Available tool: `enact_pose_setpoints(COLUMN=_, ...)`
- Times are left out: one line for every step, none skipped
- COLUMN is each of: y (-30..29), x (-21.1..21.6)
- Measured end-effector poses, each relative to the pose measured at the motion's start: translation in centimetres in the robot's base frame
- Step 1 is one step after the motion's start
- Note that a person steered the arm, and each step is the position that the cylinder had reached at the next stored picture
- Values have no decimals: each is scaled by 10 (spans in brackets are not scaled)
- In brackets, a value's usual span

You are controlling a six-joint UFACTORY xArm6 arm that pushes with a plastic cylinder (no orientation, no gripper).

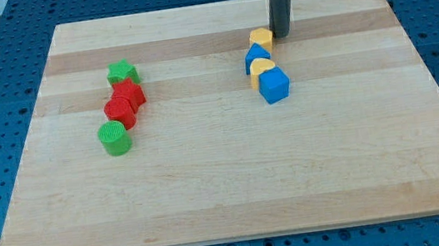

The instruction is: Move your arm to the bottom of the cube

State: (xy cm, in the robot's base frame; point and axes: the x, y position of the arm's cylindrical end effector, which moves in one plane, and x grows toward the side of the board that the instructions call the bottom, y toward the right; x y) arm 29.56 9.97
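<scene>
- We have no fingers to open or close. We only have a straight dark rod, and my tip (282, 34) rests on the pale wooden board (211, 191), near the view's top edge.
- My tip sits just beside the small yellow plastic block (260, 37), on its right. We cannot tell if they touch.
- Below that yellow block come a blue plastic block with a pointed top (257, 56), a second small yellow block (262, 68), and then the blue plastic cube (274, 84). The four make a short chain, packed close together.
- The blue cube is the thing we want. It is the lowest one in the chain, so its bottom side faces open board.
- We think we are only starting, because my tip is at the wrong end of the chain.
- The right side of the chain is bare wood. We judge that is a safe way down, so we do not bump the blocks.
- Far to the left sit a green plastic star-like block (122, 71), two red plastic blocks (125, 102) and a green plastic round block (115, 138). They are well apart from our path.
</scene>
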Motion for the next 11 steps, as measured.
enact_pose_setpoints(y=-2, x=0)
enact_pose_setpoints(y=-2, x=-1)
enact_pose_setpoints(y=-14, x=-32)
enact_pose_setpoints(y=-4, x=-45)
enact_pose_setpoints(y=51, x=-45)
enact_pose_setpoints(y=125, x=-39)
enact_pose_setpoints(y=179, x=15)
enact_pose_setpoints(y=205, x=101)
enact_pose_setpoints(y=191, x=195)
enact_pose_setpoints(y=114, x=220)
enact_pose_setpoints(y=32, x=182)
